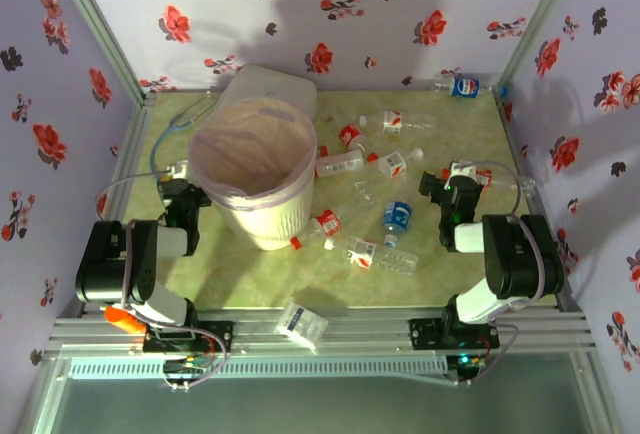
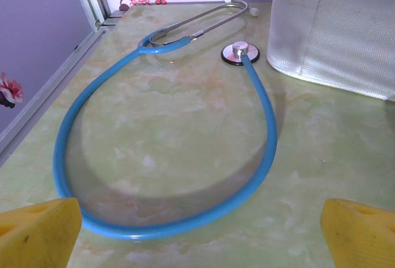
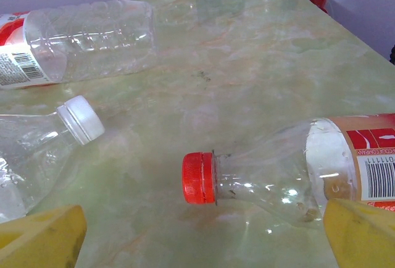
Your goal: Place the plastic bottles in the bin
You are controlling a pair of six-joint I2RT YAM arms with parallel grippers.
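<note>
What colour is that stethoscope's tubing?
Light blue; the stethoscope tubing shows best in the left wrist view.

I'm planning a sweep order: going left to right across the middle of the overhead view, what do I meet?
The left gripper → bin → blue-labelled bottle → right gripper.
</note>
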